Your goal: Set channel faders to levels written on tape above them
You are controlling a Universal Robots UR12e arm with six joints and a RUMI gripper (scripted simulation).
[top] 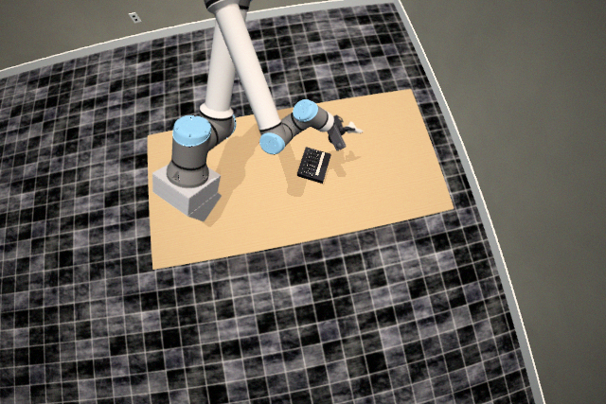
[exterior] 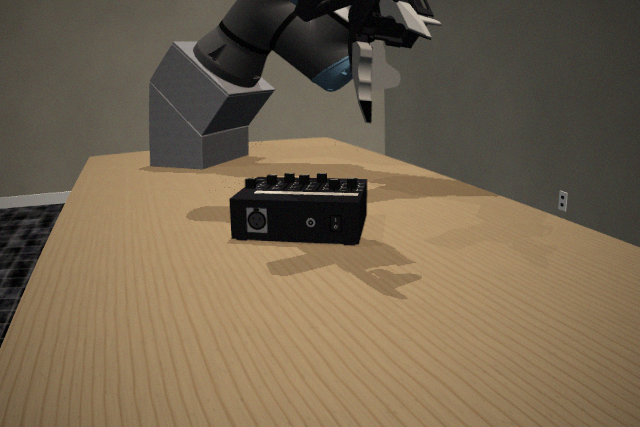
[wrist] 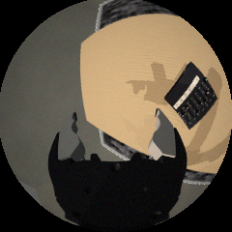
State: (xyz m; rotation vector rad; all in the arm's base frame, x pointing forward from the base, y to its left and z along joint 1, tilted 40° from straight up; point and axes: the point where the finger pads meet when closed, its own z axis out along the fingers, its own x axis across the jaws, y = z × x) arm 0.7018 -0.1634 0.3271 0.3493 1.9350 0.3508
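Note:
The lighting desk (top: 313, 165) is a small black box on the wooden table, with a white tape strip (top: 321, 165) along one side of its row of faders. In the exterior view I see its rear panel (exterior: 298, 217) with sockets and a switch, and several fader caps (exterior: 302, 180) stick up at different positions. In the wrist view the desk (wrist: 192, 95) lies at the upper right. The writing on the tape is too small to read. My gripper (top: 348, 134) hangs in the air above and beyond the desk, wide open and empty; it also shows in the exterior view (exterior: 392, 55) and in the wrist view (wrist: 116, 121).
The arm's grey base block (top: 186, 190) stands at the table's left end. The wooden table (top: 294, 179) sits on a dark tiled floor, with grey walls close behind the far edge.

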